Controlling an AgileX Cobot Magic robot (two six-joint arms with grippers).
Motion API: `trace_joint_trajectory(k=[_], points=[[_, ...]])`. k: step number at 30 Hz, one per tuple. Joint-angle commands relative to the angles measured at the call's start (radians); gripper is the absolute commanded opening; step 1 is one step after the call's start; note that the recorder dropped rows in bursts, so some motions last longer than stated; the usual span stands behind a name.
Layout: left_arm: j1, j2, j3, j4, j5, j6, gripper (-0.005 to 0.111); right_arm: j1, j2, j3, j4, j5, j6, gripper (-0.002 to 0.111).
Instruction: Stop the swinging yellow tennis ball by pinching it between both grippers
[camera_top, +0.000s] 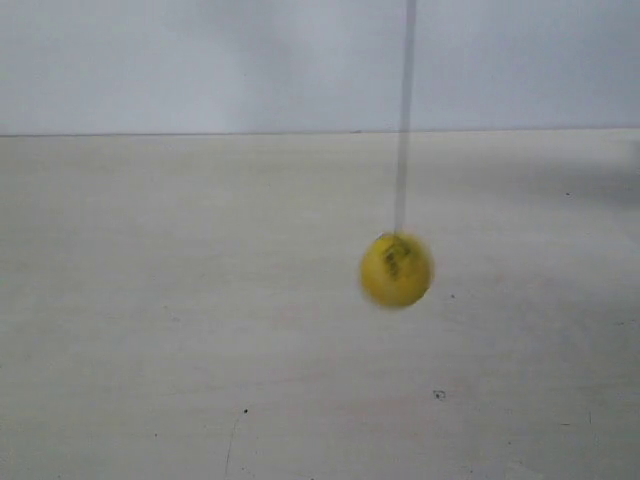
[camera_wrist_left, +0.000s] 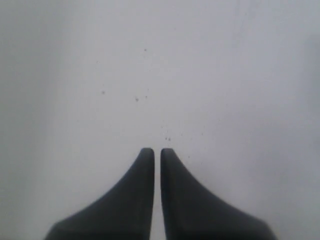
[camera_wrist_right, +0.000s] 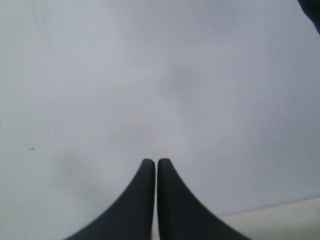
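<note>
Exterior view: you have the yellow tennis ball (camera_top: 396, 269) right of centre and a little below mid-height. It hangs from a thin dark string (camera_top: 403, 130) that runs almost straight up and out of the top edge. The ball's outline is smeared, and so is the string. There is a dark patch on the ball's facing side, possibly a sticker, but it is too blurred for you to read. Behind and below the ball lies a pale, wood-toned table (camera_top: 150, 330) carrying a few small dark specks (camera_top: 438, 395). From this angle you cannot tell how far the ball hangs clear of the tabletop. A plain white wall (camera_top: 150, 60) closes off the back, meeting the table along a straight horizontal line.

Left wrist view: the left gripper (camera_wrist_left: 154, 150) has its two black tapered fingers (camera_wrist_left: 135, 195) drawn together. Only a thin pale slit runs between them, and nothing is clamped in it. Past the tips you see a pale grey surface (camera_wrist_left: 75, 75) peppered with tiny dark dots.

Right wrist view: the right gripper (camera_wrist_right: 151, 161) is likewise closed. Its black fingers (camera_wrist_right: 177, 205) meet along a hairline seam, narrower than on the left, with nothing gripped. Beyond them is a smooth grey surface (camera_wrist_right: 100, 75). A beige strip (camera_wrist_right: 285, 220) shows in one corner of the picture, and a dark edge (camera_wrist_right: 312, 12) cuts into another corner. It is too cropped for you to identify.

The ball appears in the exterior view only.
</note>
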Motion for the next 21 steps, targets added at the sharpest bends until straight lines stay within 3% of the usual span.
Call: trace_joint_trajectory(k=[1,5,10,15,21], points=[[0.002,-0.002,-0.035,0.084,-0.073,-0.098,0.005,-0.004,-0.004,-0.028,-0.089,-0.064,0.039,0.0],[0.002,0.023,-0.093,0.272,-0.165,-0.243,0.005,-0.004,0.021,-0.085,-0.126,-0.129,0.09,0.0],[0.002,0.121,-0.239,0.391,-0.247,-0.261,0.005,-0.004,0.17,-0.188,-0.178,-0.2,0.09,0.0],[0.002,0.265,-0.407,0.422,-0.08,-0.308,0.005,-0.004,0.411,-0.359,-0.328,-0.142,0.173,0.0],[0.0,0.451,-0.488,0.422,0.092,-0.322,0.005,-0.004,0.704,-0.485,-0.566,-0.035,0.312,0.0]])
